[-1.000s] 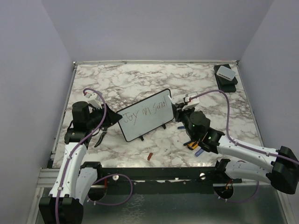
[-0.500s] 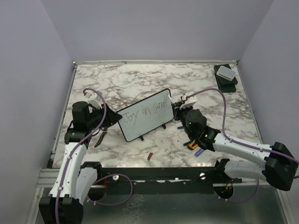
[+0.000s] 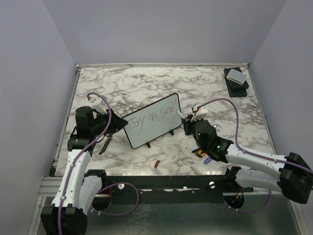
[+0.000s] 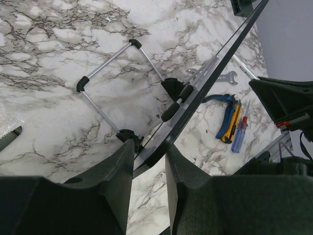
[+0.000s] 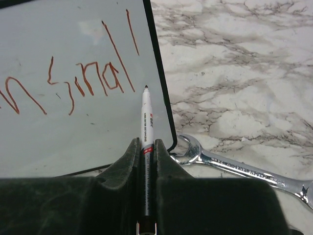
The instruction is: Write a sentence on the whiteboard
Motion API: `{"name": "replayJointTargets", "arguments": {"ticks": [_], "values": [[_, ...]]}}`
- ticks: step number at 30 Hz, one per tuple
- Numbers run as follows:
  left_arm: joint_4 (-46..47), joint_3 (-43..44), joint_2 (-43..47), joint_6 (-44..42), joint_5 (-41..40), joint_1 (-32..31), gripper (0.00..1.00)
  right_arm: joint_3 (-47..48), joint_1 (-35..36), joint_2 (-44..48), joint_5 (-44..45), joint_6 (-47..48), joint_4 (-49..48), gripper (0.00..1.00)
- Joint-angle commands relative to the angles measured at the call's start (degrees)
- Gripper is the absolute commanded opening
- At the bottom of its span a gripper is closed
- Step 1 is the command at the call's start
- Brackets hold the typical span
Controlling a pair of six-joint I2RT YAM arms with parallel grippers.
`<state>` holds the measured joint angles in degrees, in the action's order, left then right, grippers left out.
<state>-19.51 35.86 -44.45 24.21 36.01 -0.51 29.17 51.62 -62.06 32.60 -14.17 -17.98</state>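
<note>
The whiteboard (image 3: 151,128) stands tilted on its feet at mid-table, with the sentence (image 3: 152,116) reading "Joy in small" in one line. My left gripper (image 3: 119,125) is part open around the board's left corner; in the left wrist view the black frame (image 4: 215,63) runs edge-on between the left gripper's (image 4: 149,147) fingers. My right gripper (image 3: 187,123) sits just off the board's right edge, shut on a white marker (image 5: 146,117). The marker's tip hovers by the frame, below the word "small" (image 5: 93,78) on the whiteboard (image 5: 73,127).
A steel wrench (image 5: 234,164) lies by the board's right foot. A yellow-black knife (image 4: 227,117), blue pliers and a blue screwdriver (image 4: 240,132) lie near the front right. A red bit (image 3: 157,164) at the front middle, a black tool (image 3: 105,144) at the left and a black box (image 3: 236,78) at the back right.
My right arm has moved down beside the board's right edge, carrying the marker. The left arm and the board have not moved.
</note>
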Motion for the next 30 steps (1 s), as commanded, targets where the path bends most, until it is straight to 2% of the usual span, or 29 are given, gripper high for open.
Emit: {"name": "replayJointTargets", "arguments": {"ticks": [1, 30], "values": [[-0.34, -0.53, 0.76, -0.19, 0.16, -0.10, 0.33, -1.70, -0.37, 1.24, -1.47, -4.14, 4.17, 0.01], [-0.30, -0.53, 1.03, -0.18, 0.07, -0.28, 0.33, 4.05, -0.37, -2.32, 0.31, 5.11, -1.44, 0.01]]}}
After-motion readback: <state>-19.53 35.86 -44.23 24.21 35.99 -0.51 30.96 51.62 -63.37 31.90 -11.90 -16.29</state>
